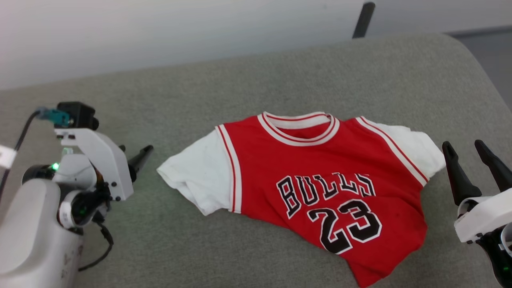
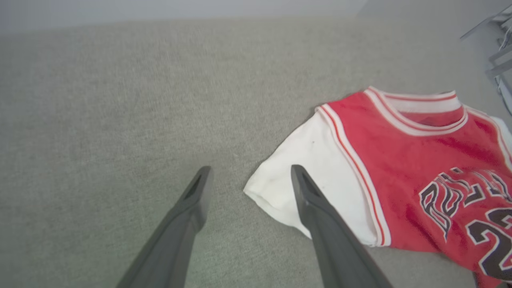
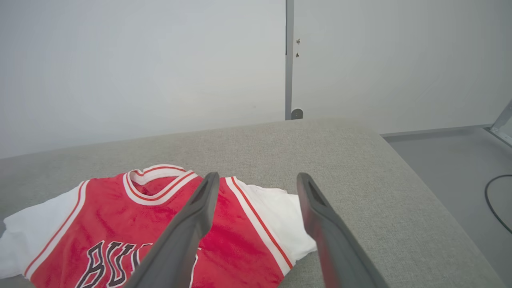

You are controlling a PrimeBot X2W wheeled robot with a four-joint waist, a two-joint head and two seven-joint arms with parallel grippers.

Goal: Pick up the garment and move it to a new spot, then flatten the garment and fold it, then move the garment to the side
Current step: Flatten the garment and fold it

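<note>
The left gripper (image 2: pixel 250 170) hangs wide open and empty over the grey cushion (image 1: pixel 240 80). The jersey (image 1: pixel 320 168) lies front up to its right, with one white sleeve (image 2: pixel 280 180) near its right finger; I cannot tell whether they touch. The right gripper (image 3: pixel 258 176) is equally wide and empty. The jersey is to its left, with the other sleeve (image 3: pixel 280 216) just beside its left finger. The hem nearest the grippers is rumpled.

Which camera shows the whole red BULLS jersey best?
Head view: the red BULLS jersey with white sleeves lies almost fully in frame. Left wrist view crops the lettering; right wrist view crops its lower half.
</note>
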